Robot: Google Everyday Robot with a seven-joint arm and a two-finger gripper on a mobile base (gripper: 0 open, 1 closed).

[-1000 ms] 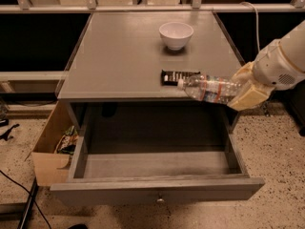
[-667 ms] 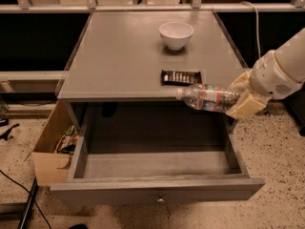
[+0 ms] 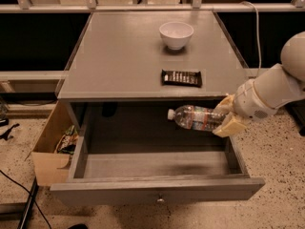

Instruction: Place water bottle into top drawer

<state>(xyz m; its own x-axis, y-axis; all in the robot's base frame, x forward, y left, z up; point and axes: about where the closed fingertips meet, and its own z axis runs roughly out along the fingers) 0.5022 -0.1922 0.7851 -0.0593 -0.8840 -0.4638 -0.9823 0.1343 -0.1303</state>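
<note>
The drawer [image 3: 157, 187] is pulled open at 6 o'clock. The bottle [image 3: 195, 118] hangs on its side over the drawer's 3 o'clock end, cap toward 9. The gripper [image 3: 224, 120] is at 3 o'clock, its jaws hugging the bottle's bottom. Dropped from here, the bottle might bounce or roll. The jaws hide its bottom end. Farther back, the table [image 3: 124, 61] holds a bowl [image 3: 176, 35].

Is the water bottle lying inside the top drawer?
No; the gripper, at the drawer's right side, holds the water bottle above the top drawer.
</note>
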